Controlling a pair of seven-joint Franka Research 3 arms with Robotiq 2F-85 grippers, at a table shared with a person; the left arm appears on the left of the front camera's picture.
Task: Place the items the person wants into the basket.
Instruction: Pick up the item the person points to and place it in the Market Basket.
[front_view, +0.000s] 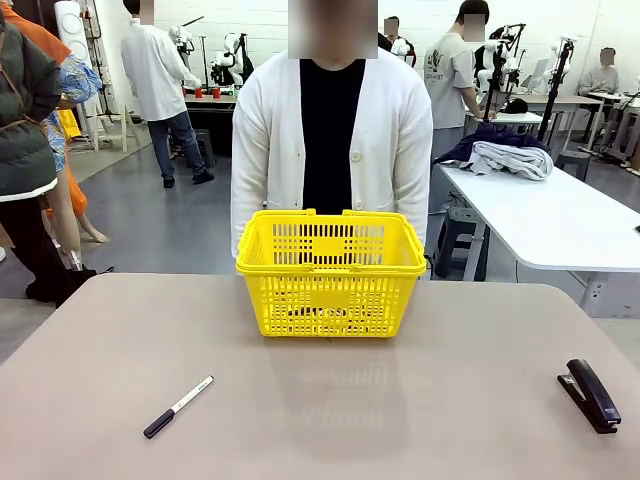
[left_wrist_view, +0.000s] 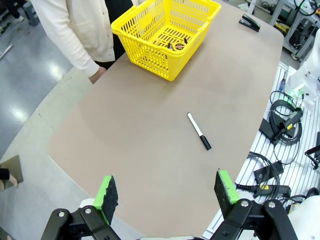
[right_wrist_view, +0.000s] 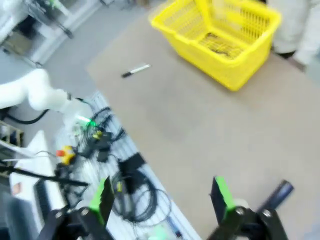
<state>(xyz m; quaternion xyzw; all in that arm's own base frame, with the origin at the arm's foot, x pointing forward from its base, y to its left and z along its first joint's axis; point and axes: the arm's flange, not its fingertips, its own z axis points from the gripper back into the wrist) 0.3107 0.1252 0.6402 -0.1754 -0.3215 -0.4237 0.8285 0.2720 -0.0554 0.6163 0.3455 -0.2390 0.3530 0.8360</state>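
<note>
The yellow basket (front_view: 330, 270) stands at the table's far middle, right in front of the person (front_view: 330, 140) in a white cardigan. On its floor lie small tools, among them a round yellow tape measure (left_wrist_view: 178, 45) with dark slim pieces beside it; they show as dark shapes (front_view: 320, 312) through the lattice. My left gripper (left_wrist_view: 166, 189) hangs open high above the table's near left part, holding nothing. My right gripper (right_wrist_view: 161, 196) is open too, above the table's near right edge, in a blurred picture. The basket (right_wrist_view: 220, 35) lies far ahead of it.
A black marker with a white barrel (front_view: 178, 406) lies near the front left of the table. A black stapler (front_view: 590, 395) sits at the right edge. The person's hand (left_wrist_view: 97, 75) rests at the far edge beside the basket. Cables and boxes (right_wrist_view: 125, 175) lie beyond the near edge.
</note>
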